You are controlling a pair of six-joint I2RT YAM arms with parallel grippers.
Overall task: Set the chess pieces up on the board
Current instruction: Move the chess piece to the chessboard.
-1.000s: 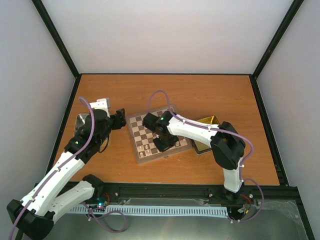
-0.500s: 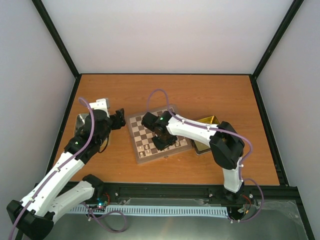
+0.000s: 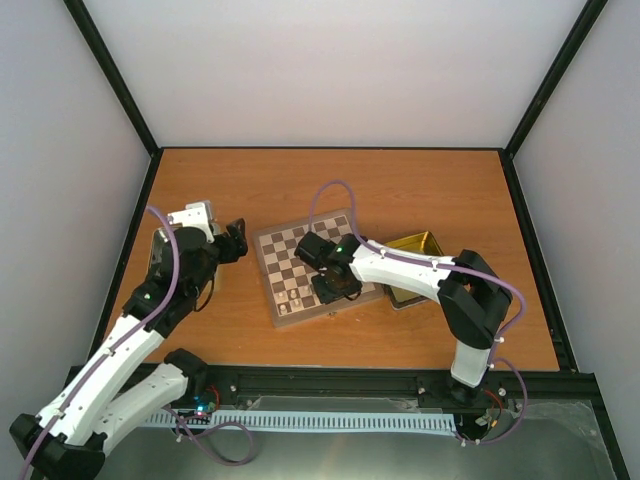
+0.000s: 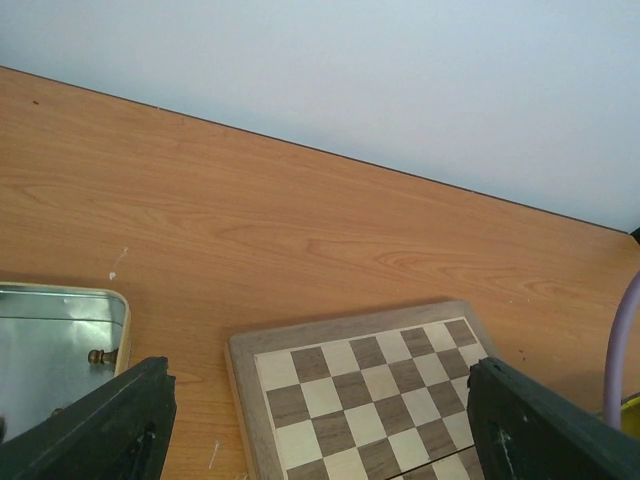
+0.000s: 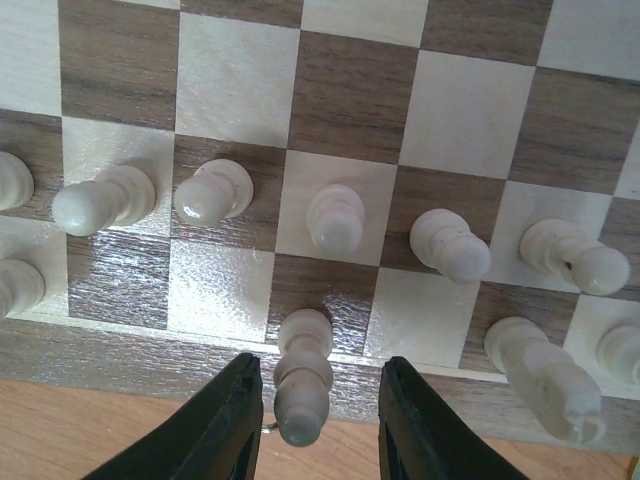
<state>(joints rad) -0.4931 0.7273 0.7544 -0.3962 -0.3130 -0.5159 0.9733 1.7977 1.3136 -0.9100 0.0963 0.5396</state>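
In the near edge row of the board [image 5: 480, 110], a cream chess piece [image 5: 303, 385] stands upright between the right fingers [image 5: 225, 430], which are parted and seem clear of it, while the left fingers [image 4: 110, 420], spread wide and empty, hover off its left side.

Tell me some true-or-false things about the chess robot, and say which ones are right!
The left gripper holds a chess piece. False: it is open, with nothing between its jaws.
White pieces stand on the board. True.
The right gripper is shut tight. False: its jaws are open, one each side of a white piece on the board's near row.
A dark piece sits in the silver tray. True.
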